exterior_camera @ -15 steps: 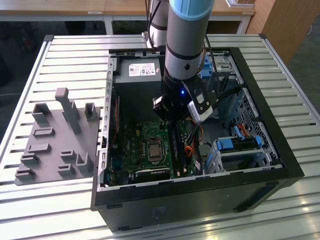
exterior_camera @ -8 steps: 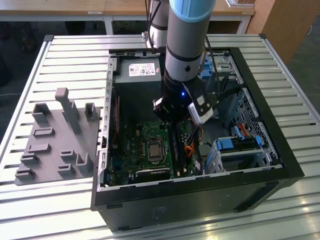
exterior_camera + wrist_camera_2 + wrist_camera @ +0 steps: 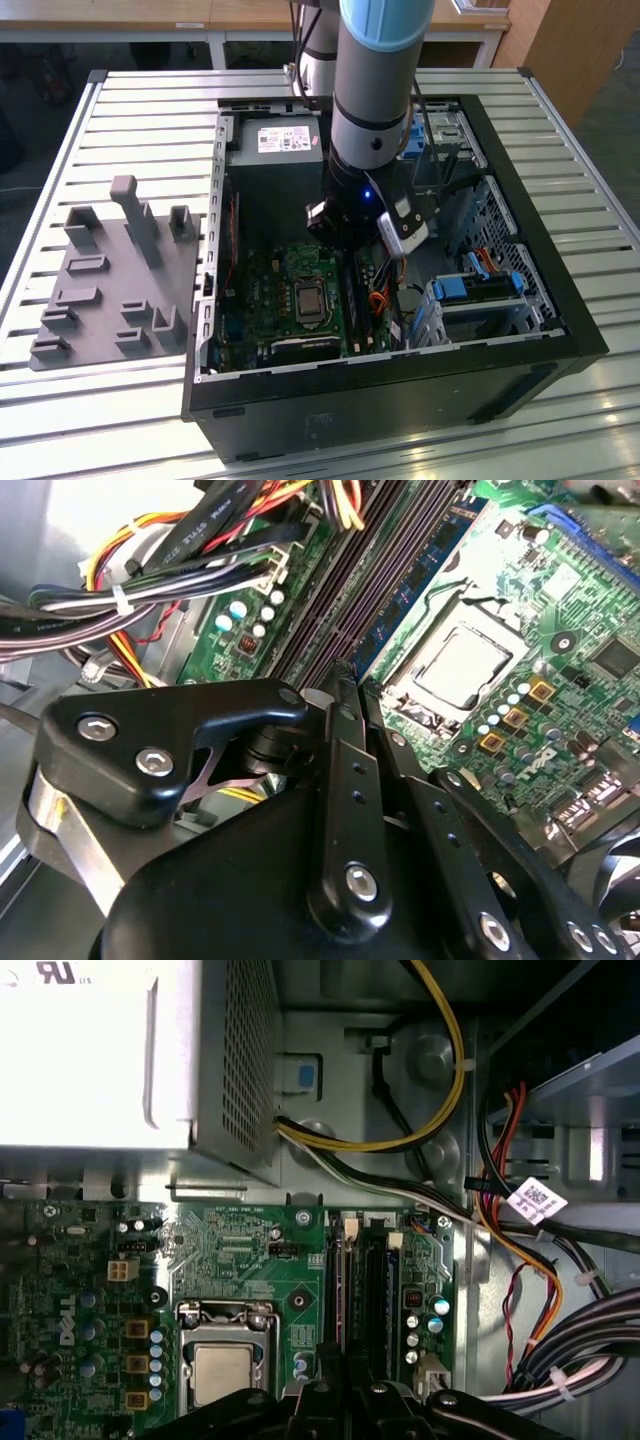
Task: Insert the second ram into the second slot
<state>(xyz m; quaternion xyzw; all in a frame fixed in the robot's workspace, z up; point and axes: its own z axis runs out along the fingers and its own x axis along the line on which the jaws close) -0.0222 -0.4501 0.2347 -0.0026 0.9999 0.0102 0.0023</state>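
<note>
On the exterior view's left lies a gray plastic tray (image 3: pixel 110 270) with blocky pegs. Next comes the open black metal case (image 3: pixel 400 390) with its bumpy green board (image 3: pixel 290 300). The second ram (image 3: pixel 340 1290) looks to be standing on edge in the long slots, though it is hard to be sure. It is thin, light, stiff and easy to break, so hold its long edges. The gripper (image 3: pixel 345 675) is just above it, with the pincer pressed together.

In the exterior view the arm (image 3: pixel 375 110) hides the gripper and part of the motherboard (image 3: pixel 290 300), while in both wrist views the gripper's own black body (image 3: pixel 330 860) covers the near ends of the memory slots (image 3: pixel 365 1280).
</note>
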